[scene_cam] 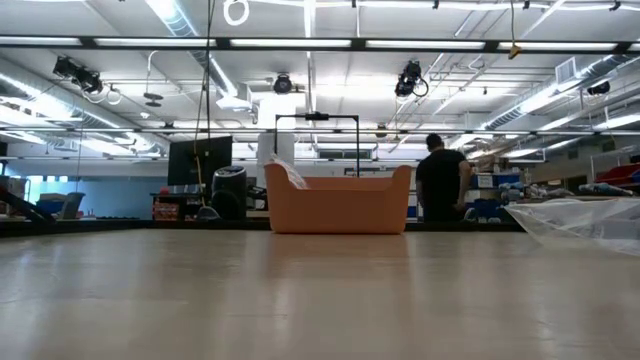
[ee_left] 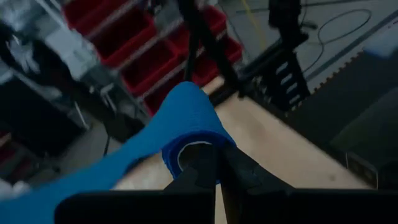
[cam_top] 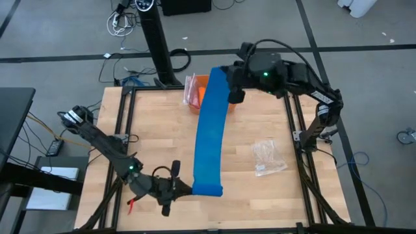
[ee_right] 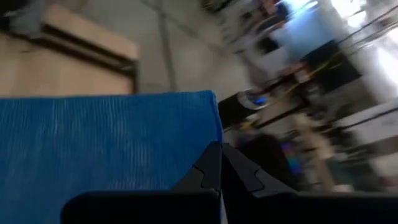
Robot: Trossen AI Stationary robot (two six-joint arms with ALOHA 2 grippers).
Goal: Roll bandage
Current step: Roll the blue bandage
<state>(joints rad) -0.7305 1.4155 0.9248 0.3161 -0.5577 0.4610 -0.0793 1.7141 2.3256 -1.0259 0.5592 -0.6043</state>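
- Bandage (cam_top: pixel 211 130): long blue strip stretched over the wooden table (cam_top: pixel 260 188), running from the far edge to the near side.
- Right gripper (cam_top: pixel 229 83): fingers clamped tight on the strip's far end, above the orange bin (cam_top: pixel 197 95).
- Left gripper (cam_top: pixel 188 188): fingers pinched together at the near end, where the strip has begun curling into a small roll (ee_left: pixel 189 149).
- Clear plastic bag (cam_top: pixel 268 157) lies on the table right of the strip, well apart.
- A person (scene_cam: pixel 440 178) stands in the room behind.
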